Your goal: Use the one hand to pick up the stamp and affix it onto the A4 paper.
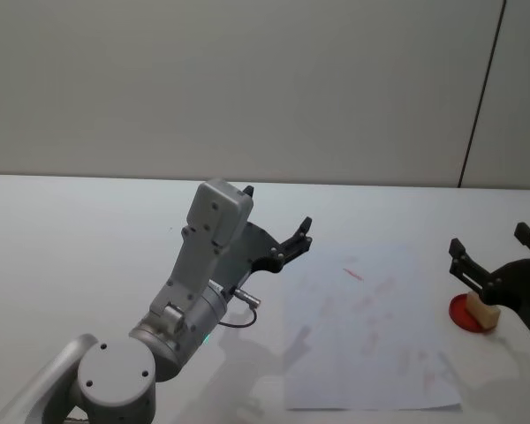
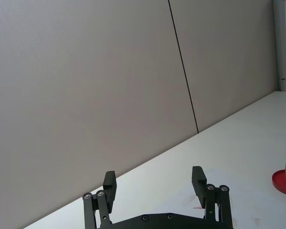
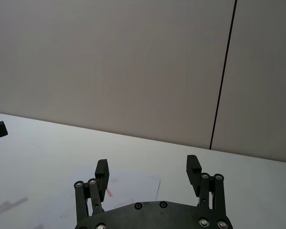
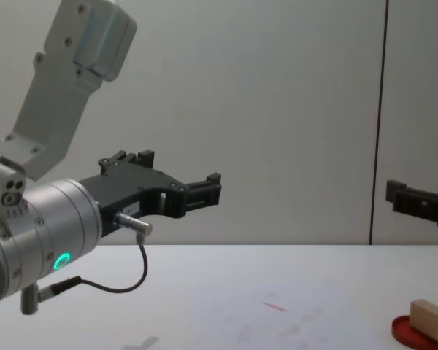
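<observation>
Since the right arm runs off the head view's edge, little more than the right gripper [image 3: 148, 171] shows there. Its jaws are spread wide and hold nothing. It hangs over the far right of the table [image 1: 88, 230], above the stamp [image 1: 482, 311] and not touching it; the chest view shows clear air between them. The stamp sits on the red ink pad [image 1: 460, 313], toward its right side, just off the right edge of the A4 paper [image 1: 371, 340]. The left wrist view crops the stamp at its border. The paper's edges are hard to pick out against the white tabletop from the chest camera, and the red marks on it are faint smears. The left gripper [image 2: 154, 183] is raised at mid-table, left of the paper, jaws released wide, nothing in them, and a cable [image 4: 124, 284] loops under its wrist. Count: one stamp, one ink pad, one sheet, two grippers.
</observation>
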Robot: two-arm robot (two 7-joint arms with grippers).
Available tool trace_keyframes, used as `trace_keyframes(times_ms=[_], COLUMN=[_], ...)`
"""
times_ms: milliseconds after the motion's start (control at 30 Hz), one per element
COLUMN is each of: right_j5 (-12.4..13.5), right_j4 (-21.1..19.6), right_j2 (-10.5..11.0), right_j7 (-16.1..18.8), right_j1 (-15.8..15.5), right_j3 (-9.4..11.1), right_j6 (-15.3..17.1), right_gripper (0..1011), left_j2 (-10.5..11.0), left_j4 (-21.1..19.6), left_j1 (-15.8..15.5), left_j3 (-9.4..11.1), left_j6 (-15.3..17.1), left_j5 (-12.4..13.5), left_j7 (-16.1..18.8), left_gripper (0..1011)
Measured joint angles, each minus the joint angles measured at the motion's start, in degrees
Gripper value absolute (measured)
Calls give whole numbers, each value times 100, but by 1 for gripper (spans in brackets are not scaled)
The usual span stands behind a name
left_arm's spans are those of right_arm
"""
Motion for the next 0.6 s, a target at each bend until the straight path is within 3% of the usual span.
trace_keyframes(times_ms=[600], right_j5=[-2], right_j4=[1], right_j2=[0], right_j7=[4], right_j1=[0], right_j3=[-2], right_j6=[1], right_gripper=[1001], left_j2=[0], left_j4=[0], left_j1=[0], left_j3=[0], left_j6=[0], left_j5=[0], left_j7=[0], left_gripper=[1002])
